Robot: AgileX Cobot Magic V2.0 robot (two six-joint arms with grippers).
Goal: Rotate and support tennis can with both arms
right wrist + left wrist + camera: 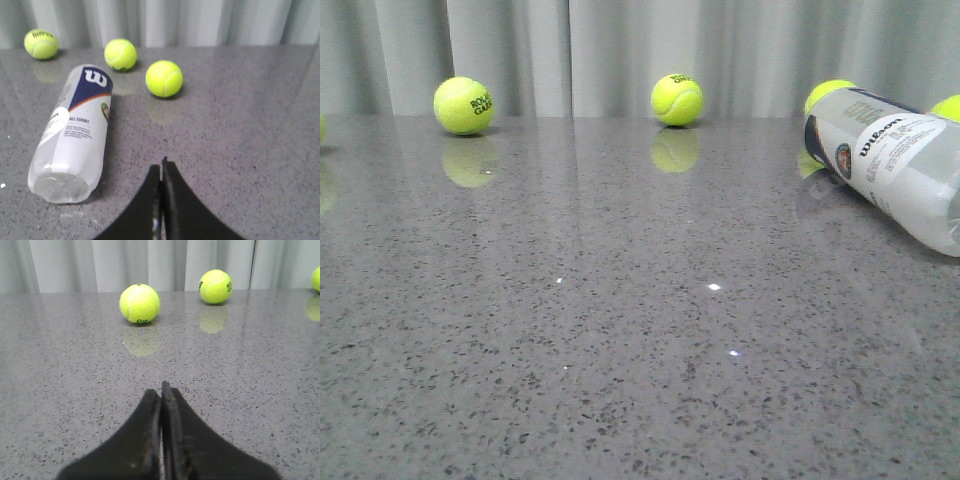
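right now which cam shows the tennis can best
The right wrist view: the whole tennis can lies on its side, label visible, end to end. The front view cuts it off at the frame's right edge. The left wrist view shows none of it.

**Colours on the grey speckled table**

The table is glossy grey stone flecked with dark and pale specks. The tennis can is clear-white plastic with a navy label edged in orange, white lettering, and a small round badge in green and red. The tennis balls are bright yellow-green with dark print. The curtain behind is pale grey-white in vertical folds. Both grippers, left and right, are matte black.
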